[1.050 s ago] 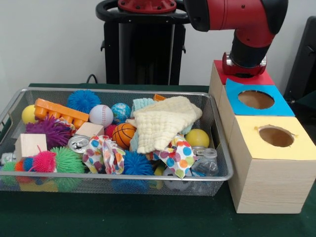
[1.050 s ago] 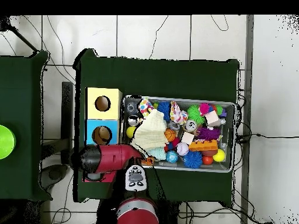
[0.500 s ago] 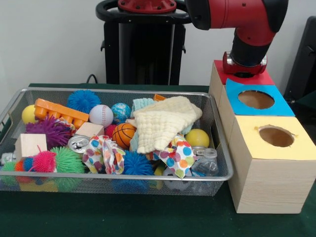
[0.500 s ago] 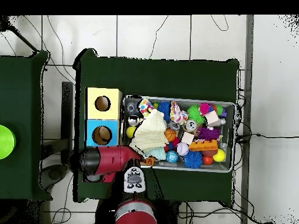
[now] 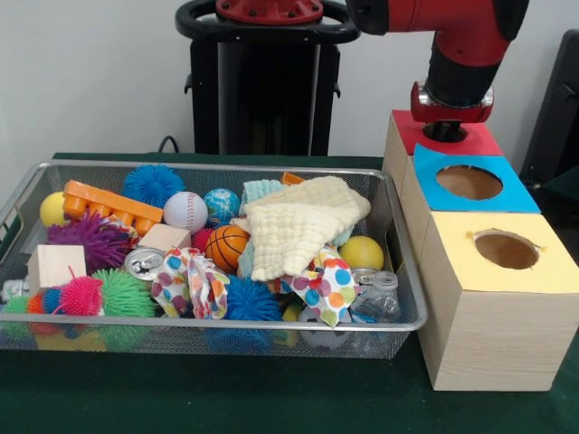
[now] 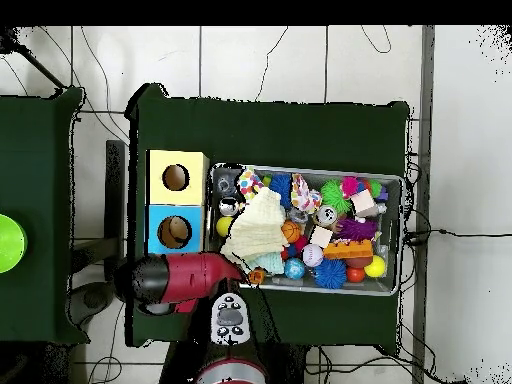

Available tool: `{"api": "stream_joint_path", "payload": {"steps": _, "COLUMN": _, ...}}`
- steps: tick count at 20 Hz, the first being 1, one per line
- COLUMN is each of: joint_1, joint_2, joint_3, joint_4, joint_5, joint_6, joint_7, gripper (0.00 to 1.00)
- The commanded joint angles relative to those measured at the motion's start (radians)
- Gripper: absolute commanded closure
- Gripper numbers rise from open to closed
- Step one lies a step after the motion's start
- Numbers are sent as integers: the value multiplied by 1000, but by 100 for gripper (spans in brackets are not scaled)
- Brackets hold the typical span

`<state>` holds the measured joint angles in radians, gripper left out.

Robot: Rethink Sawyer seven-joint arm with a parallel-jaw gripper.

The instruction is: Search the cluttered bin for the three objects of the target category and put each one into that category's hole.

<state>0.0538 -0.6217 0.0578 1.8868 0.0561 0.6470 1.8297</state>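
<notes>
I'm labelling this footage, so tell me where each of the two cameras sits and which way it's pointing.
Front view: across the table, facing the robot; looks at the mesh bin and the wooden boxes; the red arm enters from above.
Overhead view: above the table, looking straight down; the red arm shows at the bottom.
Shared: bin, cream cloth, blue-topped hole, yellow-topped hole.

Plain pale wall behind. Dark green cloth over the desk. From above, white tiled floor crossed by thin black cables. Second green-topped desk alongside, bearing a bright green round thing at its edge.
</notes>
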Motion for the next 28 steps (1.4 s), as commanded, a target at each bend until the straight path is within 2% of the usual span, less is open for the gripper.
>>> {"api": "stream_joint_path", "payload": {"steps": 1, "joint_1": -26, "joint_2": -72, "joint_3": 34, "joint_4": 12, "joint_5": 36, "joint_6": 50, "joint_7": 133, "gripper": 100}}
{"api": "stream_joint_path", "payload": {"steps": 8, "joint_1": -34, "joint_2": -66, "joint_3": 35, "joint_4": -31, "joint_5": 33, "joint_6": 87, "joint_7": 125, "gripper": 100}}
{"api": "stream_joint_path", "payload": {"steps": 13, "joint_1": -36, "joint_2": -136, "joint_3": 28, "joint_4": -30, "joint_5": 36, "joint_6": 178, "joint_7": 122, "gripper": 100}}
{"api": "stream_joint_path", "payload": {"steps": 22, "joint_1": -71, "joint_2": -214, "joint_3": 15, "joint_4": -60, "joint_5": 16, "joint_6": 291, "joint_7": 92, "gripper": 100}}
{"api": "stream_joint_path", "payload": {"steps": 24, "joint_1": -75, "joint_2": -228, "joint_3": 6, "joint_4": -67, "joint_5": 2, "joint_6": 289, "joint_7": 89, "gripper": 100}}
{"api": "stream_joint_path", "payload": {"steps": 28, "joint_1": -81, "joint_2": -207, "joint_3": -42, "joint_4": -105, "joint_5": -82, "joint_6": 169, "joint_7": 79, "gripper": 100}}
